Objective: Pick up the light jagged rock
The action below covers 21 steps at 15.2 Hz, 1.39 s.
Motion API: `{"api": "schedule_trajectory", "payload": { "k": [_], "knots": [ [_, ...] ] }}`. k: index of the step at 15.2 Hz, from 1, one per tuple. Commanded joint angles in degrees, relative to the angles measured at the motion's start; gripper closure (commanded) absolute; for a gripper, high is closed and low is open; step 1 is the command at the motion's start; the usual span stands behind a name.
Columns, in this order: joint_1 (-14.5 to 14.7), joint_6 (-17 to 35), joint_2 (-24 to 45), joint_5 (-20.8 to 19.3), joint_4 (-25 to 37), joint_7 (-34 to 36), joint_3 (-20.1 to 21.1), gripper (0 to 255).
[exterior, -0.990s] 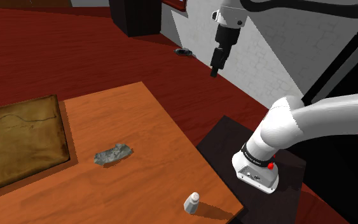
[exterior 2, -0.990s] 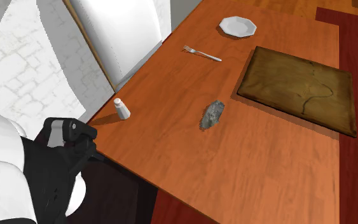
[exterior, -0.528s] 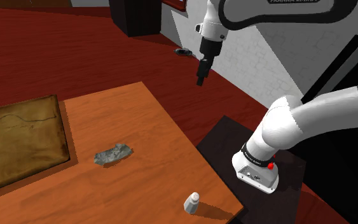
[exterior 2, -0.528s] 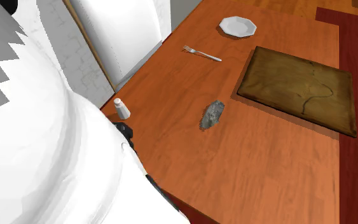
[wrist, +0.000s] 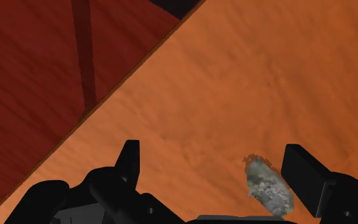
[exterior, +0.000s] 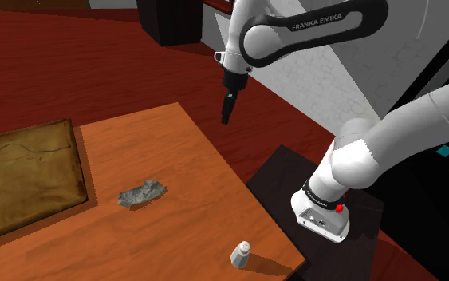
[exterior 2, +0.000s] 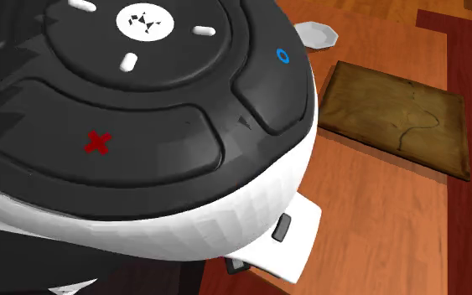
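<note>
The light grey jagged rock [exterior: 141, 193] lies on the orange wooden table [exterior: 191, 168], near its middle. My black gripper [exterior: 227, 113] hangs in the air well above the table's edge, up and to the right of the rock in the shoulder view, pointing down. In the wrist view its fingers [wrist: 130, 159] stand apart with nothing between them touching; the gripper [wrist: 217, 167] is open. The rock [wrist: 269, 188] shows far below, close to the other finger [wrist: 304, 172]. The arm's wrist housing [exterior 2: 133, 117] hides the rock in the second exterior view.
A brown cutting board [exterior: 23, 180] lies on the table at the shoulder view's left, also seen as the board [exterior 2: 393, 117]. A white shaker [exterior: 241, 254] stands by the table's near corner. A white plate [exterior 2: 319, 32] sits at the far end. The dark stand [exterior: 318, 215] is beside the table.
The arm has swung to the shoulder view's left and down toward the table. Its wrist housing now covers most of the second exterior view. The rock has not moved.
</note>
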Motion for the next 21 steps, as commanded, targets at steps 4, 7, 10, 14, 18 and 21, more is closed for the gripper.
{"api": "schedule_trajectory", "payload": {
  "k": [4,7,10,14,18,21],
  "knots": [
    [3.23,9.31,9.2,2.5,1.38,-5.08,1.3,0],
    [5.05,14.11,14.93,3.99,3.14,-8.11,2.23,0],
    [6.72,18.41,20.69,5.37,5.43,-11.13,3.3,0],
    [8.67,23.34,28.29,6.84,9.22,-14.99,4.96,0],
    [10.34,27.43,35.72,7.57,13.71,-18.44,6.83,0],
    [11.53,29.98,41.18,7.5,17.48,-20.65,8.26,0]
  ]
}}
